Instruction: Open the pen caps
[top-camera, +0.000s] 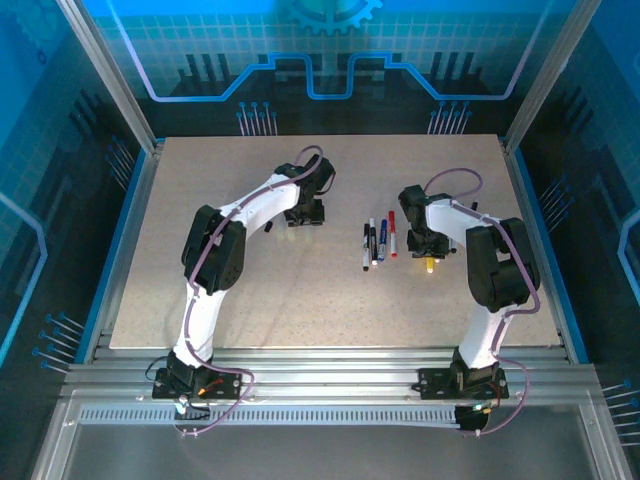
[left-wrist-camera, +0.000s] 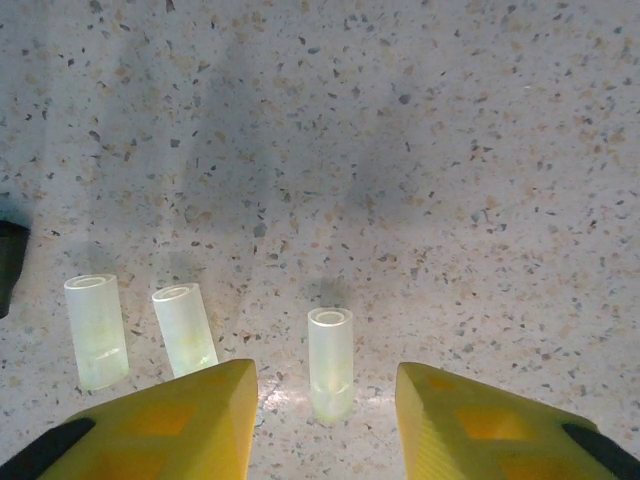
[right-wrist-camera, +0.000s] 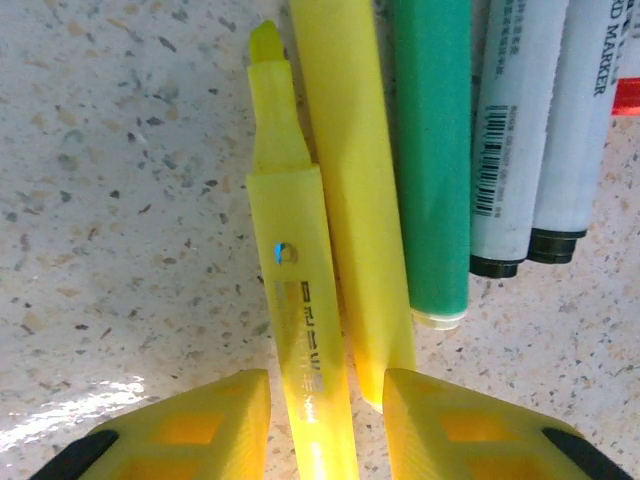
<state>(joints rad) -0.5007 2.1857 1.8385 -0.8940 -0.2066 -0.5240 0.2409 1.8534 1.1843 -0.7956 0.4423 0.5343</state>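
Three pale translucent pen caps lie on the speckled table in the left wrist view. One cap (left-wrist-camera: 331, 360) lies between the yellow fingers of my left gripper (left-wrist-camera: 325, 400), which is open with a gap on each side; the two other caps (left-wrist-camera: 185, 328) (left-wrist-camera: 97, 330) lie to its left. My right gripper (right-wrist-camera: 327, 410) is open astride an uncapped yellow highlighter (right-wrist-camera: 295, 300) that lies on the table, tip pointing away. A second yellow pen (right-wrist-camera: 350, 180) and a green one (right-wrist-camera: 432, 150) lie next to it. From above, the left gripper (top-camera: 300, 215) and the right gripper (top-camera: 430, 262) flank the pens.
Two white markers (right-wrist-camera: 515, 130) (right-wrist-camera: 585, 110) with dark ends lie right of the green pen. A row of several pens of different colours lies mid-table between the arms. A dark object (left-wrist-camera: 8, 265) juts in at the left edge of the left wrist view.
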